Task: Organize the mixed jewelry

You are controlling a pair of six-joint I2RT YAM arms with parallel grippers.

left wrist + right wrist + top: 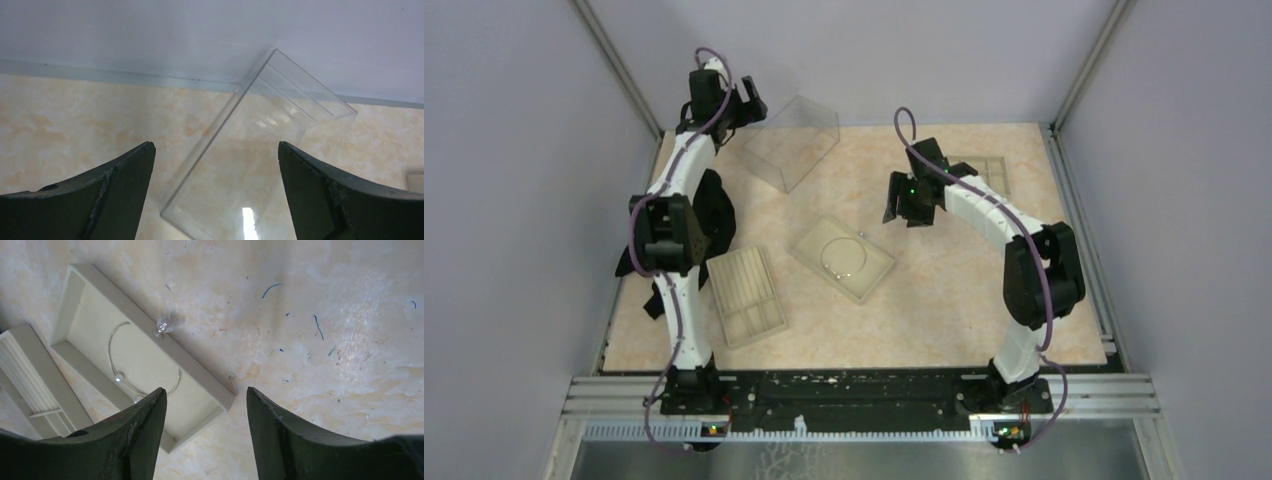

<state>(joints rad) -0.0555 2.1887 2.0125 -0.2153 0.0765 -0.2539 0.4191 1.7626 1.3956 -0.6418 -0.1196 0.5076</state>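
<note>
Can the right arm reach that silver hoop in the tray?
Probably yes. The right gripper hangs open just past the tray, and nothing covers the silver hoop lying inside it.

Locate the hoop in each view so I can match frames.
Top external: hoop lies in the flat tray, mid-table.
Left wrist: not in it; only the clear box shows.
Right wrist: hoop left of centre, in the same tray.
Shared landmark: the flat tray, seen in the top and right wrist views.
</note>
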